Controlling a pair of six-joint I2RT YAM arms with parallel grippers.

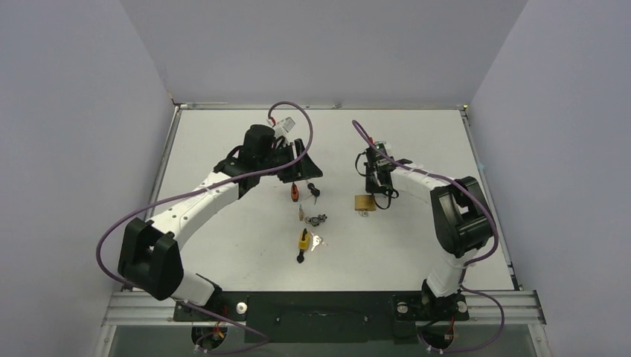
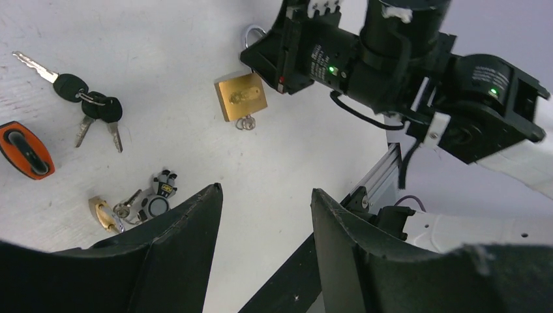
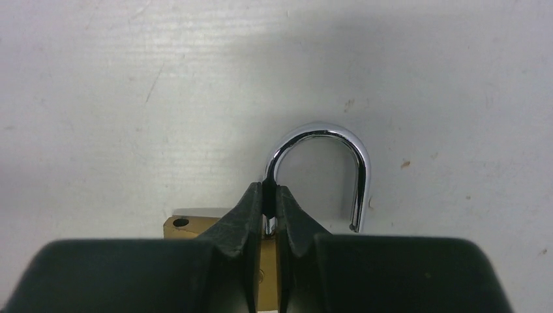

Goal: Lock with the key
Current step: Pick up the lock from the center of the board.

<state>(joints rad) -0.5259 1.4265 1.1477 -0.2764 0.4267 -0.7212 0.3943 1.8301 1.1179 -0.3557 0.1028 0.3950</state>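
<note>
A brass padlock (image 1: 364,201) lies on the white table right of centre, and it also shows in the left wrist view (image 2: 240,96). A small key (image 2: 246,122) sticks out of its bottom. Its chrome shackle (image 3: 326,140) is open, with the free end off the brass body (image 3: 189,226). My right gripper (image 3: 269,189) is shut on the shackle's left leg; in the top view it (image 1: 378,182) sits just behind the padlock. My left gripper (image 2: 264,190) is open and empty above the table; in the top view it (image 1: 298,175) is left of the padlock.
Between the arms lie a bunch of black-headed keys (image 2: 91,104), an orange fob (image 2: 26,150), a small brass padlock (image 2: 104,214) with a grey key fob (image 2: 160,195), and a yellow padlock (image 1: 304,239) with keys. Walls surround the table.
</note>
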